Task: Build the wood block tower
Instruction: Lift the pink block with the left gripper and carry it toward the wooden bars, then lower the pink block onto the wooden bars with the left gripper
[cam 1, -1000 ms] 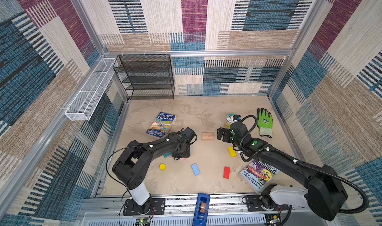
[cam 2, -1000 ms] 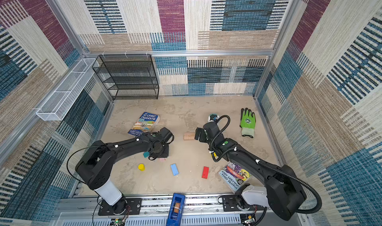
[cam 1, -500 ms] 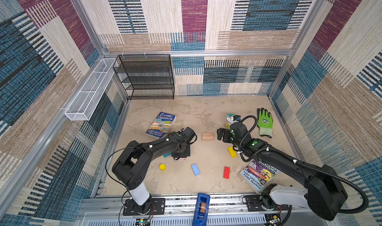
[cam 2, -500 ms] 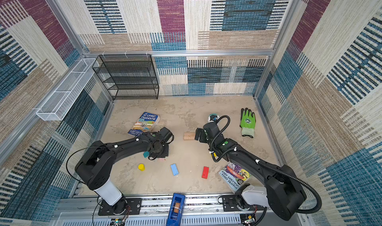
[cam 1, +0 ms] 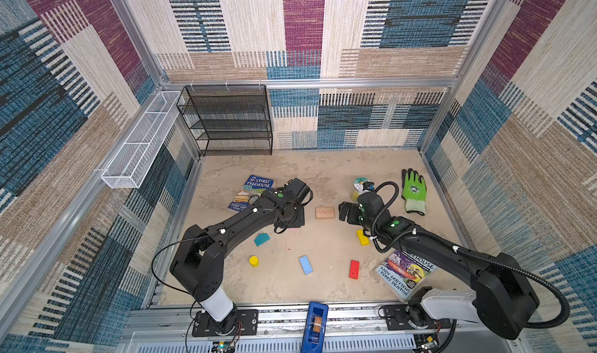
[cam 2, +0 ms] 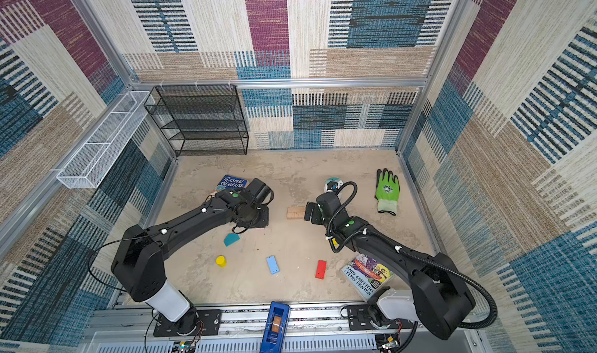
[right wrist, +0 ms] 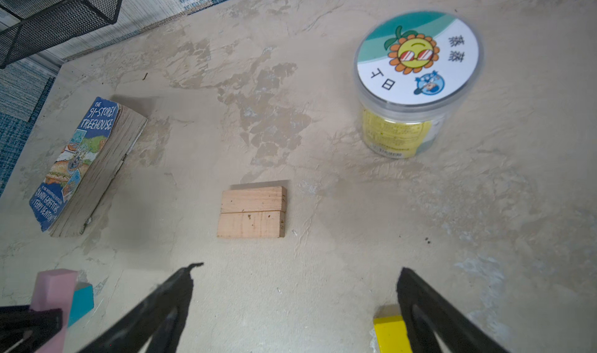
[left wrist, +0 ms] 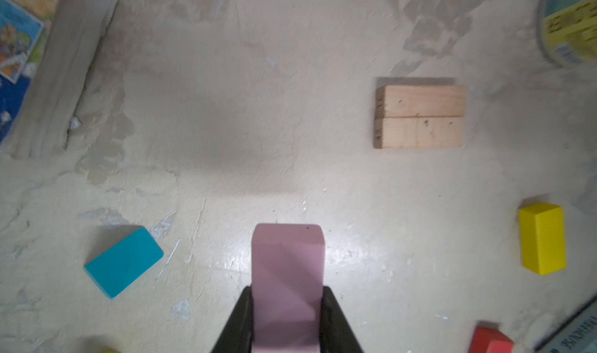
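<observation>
My left gripper (left wrist: 287, 290) is shut on a pink block (left wrist: 287, 270), which sticks out past the fingertips; in a top view this gripper (cam 1: 290, 219) points down at the floor left of centre. Two plain wood slabs (cam 1: 324, 212) lie side by side between the arms, and both wrist views show them (left wrist: 420, 115) (right wrist: 252, 212). My right gripper (right wrist: 295, 270) stands open just right of the slabs (cam 2: 295, 212), holding nothing. On the floor lie a teal house piece (cam 1: 261, 239), a yellow cylinder (cam 1: 254, 260), a light blue slab (cam 1: 305, 264), a red slab (cam 1: 354, 269) and a yellow block (cam 1: 362, 237).
One paperback (cam 1: 250, 193) lies behind the left arm, another (cam 1: 405, 272) at the front right. A yellow jar (cam 1: 360, 185) and a green glove (cam 1: 413, 190) sit at the back right. A black mesh rack (cam 1: 227, 120) stands at the back left, beside a white wire basket (cam 1: 139, 141).
</observation>
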Available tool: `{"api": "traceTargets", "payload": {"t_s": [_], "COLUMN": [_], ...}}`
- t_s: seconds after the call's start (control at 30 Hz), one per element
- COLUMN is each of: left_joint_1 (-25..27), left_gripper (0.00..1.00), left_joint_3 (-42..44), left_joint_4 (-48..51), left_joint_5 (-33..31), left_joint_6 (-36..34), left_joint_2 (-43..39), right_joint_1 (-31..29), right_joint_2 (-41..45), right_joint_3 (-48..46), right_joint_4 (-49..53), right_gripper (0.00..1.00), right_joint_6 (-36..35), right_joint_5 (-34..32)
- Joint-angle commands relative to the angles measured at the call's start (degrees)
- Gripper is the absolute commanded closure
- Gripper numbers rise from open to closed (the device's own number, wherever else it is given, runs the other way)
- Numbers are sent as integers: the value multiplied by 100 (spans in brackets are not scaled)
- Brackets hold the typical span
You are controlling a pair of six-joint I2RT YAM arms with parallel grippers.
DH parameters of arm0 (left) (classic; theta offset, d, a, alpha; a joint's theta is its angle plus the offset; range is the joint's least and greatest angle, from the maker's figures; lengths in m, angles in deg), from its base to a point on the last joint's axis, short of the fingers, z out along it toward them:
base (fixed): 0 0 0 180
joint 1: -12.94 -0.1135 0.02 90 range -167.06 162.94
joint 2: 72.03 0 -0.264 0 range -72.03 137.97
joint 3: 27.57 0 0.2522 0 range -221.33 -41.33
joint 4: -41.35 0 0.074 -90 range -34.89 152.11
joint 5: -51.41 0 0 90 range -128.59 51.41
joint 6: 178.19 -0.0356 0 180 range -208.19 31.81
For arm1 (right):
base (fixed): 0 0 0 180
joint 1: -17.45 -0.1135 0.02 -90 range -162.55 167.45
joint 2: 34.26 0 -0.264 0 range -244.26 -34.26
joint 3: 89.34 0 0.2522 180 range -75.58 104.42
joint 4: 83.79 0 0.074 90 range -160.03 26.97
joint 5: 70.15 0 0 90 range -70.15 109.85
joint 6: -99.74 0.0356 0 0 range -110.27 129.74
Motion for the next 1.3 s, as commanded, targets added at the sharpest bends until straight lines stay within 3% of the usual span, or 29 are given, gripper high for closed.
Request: {"api": "traceTargets", "payload": {"t_s": [0.0, 0.47, 0.8, 1.27], "left_joint_1": [2, 251, 504, 584], "left_gripper": [85, 85, 86, 84], "left_joint_3": [-566, -2663, -3401, -3657], "left_joint_4": [254, 681, 834, 884], "left_joint_5": [96, 449, 381, -96], "left_joint_6": [-246, -284, -85, 452], "left_joint_2": [303, 2124, 2955, 3316], "right_joint_1": [9, 387, 493, 535], "right_joint_2": [6, 237, 1010, 1159], "right_joint_3": [-27, -435, -673, -801], "right_joint_4": [-165, -210, -24, -35], "right_gripper": [0, 0, 0, 0], "right_joint_6": [-66, 39, 64, 108], "right_joint_5": [-53, 10, -249, -235]}}
